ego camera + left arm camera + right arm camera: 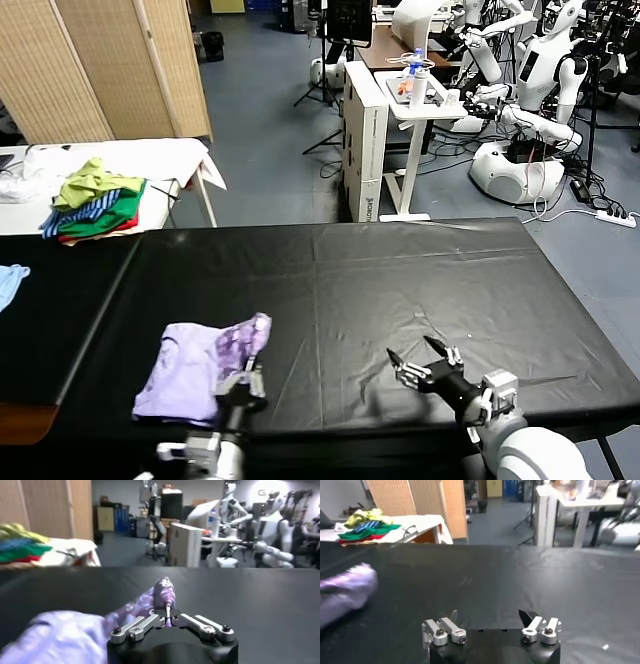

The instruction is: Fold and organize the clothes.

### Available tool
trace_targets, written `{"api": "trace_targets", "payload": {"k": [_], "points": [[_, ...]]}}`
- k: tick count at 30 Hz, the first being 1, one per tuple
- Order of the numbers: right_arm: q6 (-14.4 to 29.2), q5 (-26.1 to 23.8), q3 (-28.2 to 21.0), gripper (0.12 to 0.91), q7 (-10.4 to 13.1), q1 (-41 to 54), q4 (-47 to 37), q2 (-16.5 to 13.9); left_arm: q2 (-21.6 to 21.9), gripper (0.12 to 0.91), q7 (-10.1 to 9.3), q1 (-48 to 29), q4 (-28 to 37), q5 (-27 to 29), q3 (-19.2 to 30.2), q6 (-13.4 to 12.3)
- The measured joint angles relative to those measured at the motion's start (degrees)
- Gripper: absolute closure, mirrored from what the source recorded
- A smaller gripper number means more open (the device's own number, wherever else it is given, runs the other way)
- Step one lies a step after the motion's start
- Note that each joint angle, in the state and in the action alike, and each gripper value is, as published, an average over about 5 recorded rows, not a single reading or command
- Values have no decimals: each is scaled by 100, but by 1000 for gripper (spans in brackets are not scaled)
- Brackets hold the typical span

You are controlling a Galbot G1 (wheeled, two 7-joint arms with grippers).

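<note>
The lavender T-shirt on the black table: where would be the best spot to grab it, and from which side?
Probably the raised, folded-over right edge of the thin lavender short-sleeved T-shirt, approached from the robot's near side. That bunched ridge stands off the black table, giving fingers something to pinch; the left gripper is already there, closed on it.

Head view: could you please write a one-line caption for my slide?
Left gripper pinches the folded edge of the lavender T-shirt on the black table; right gripper waits open.
</note>
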Motion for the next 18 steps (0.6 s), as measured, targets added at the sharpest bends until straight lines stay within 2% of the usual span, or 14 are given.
{"api": "trace_targets", "payload": {"k": [3, 6, 9, 11, 14, 18], "points": [[-190, 493, -199, 118, 130, 159, 9, -76, -80, 656, 97, 18, 97, 175, 198, -93], [-331, 1011, -464, 118, 286, 379, -3, -123, -34, 466, 303, 69, 42, 358, 254, -255], [-396, 1425, -829, 118, 456, 685, -78, -89, 127, 279, 483, 61, -110, 434, 166, -451], [-418, 1565, -1137, 118, 557, 922, -172, -20, 285, 185, 522, 10, -200, 382, 5, -530], [-427, 1597, -1656, 118, 682, 1273, -402, 155, 561, 130, 510, -82, -251, 213, -367, -565], [-410, 1401, -2304, 118, 745, 1670, -805, 483, 882, 124, 489, -92, -270, 24, -924, -585]]}}
